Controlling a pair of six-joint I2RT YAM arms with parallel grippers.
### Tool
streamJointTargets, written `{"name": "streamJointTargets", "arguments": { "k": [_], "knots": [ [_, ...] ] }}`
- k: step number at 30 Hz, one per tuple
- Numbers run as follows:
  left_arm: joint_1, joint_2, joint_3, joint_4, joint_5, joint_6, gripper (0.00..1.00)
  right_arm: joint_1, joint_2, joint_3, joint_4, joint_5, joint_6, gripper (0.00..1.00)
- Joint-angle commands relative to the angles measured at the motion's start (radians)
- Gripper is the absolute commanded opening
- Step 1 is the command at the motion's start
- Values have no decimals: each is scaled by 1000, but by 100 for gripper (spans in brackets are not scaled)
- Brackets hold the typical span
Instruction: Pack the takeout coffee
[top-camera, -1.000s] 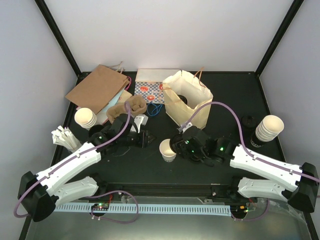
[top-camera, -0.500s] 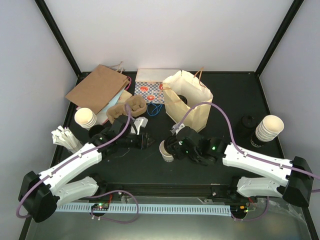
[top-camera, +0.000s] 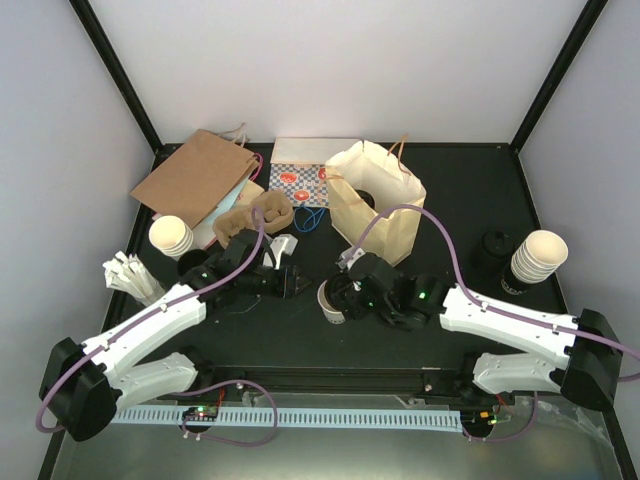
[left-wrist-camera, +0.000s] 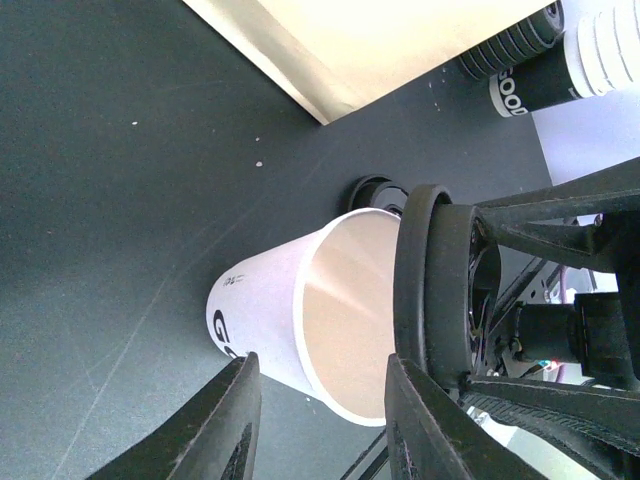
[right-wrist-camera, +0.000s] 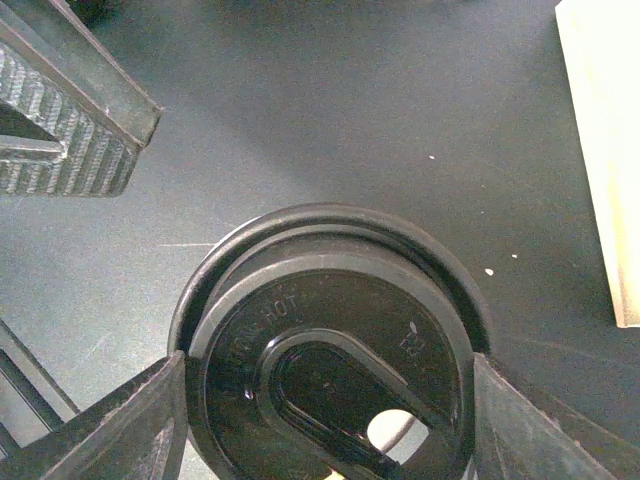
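- Handling: small cream-white paper cup (top-camera: 329, 301), at 7 o'clock of cream paper bag (top-camera: 385, 205) on black counter (top-camera: 460, 190), looks light and crushable; hold low on its wall.
- Right gripper (right-wrist-camera: 330, 420) pinches round black plastic lid (right-wrist-camera: 330, 350) at cup's rim; left gripper (left-wrist-camera: 320, 372) half-spread, at cup's 10 o'clock.

Cream-white cup (left-wrist-camera: 262, 312), black lid (right-wrist-camera: 330, 345), cream paper bag (top-camera: 400, 226), brown bag (top-camera: 195, 178), blue-checked red-spotted box (top-camera: 298, 180)

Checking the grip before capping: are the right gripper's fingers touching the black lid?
Touching. The right wrist view shows the black lid pinched by the right gripper, its rim pressed against both fingers, no gap either side.
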Motion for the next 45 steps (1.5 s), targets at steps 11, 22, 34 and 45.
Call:
{"name": "streamJointTargets", "arguments": {
  "k": [11, 22, 34, 45],
  "knots": [
    [9, -9, -41, 43, 10, 17, 37, 9, 42, 25, 37, -35, -24, 67],
    [12, 30, -75, 62, -17, 7, 35, 9, 30, 33, 33, -23, -26, 67],
    [22, -48, -110, 109, -71, 9, 39, 10, 8, 82, -20, -17, -41, 68],
    [38, -155, -160, 110, -164, -41, 99, 10, 26, 97, -21, -27, -50, 68]
  ]
}}
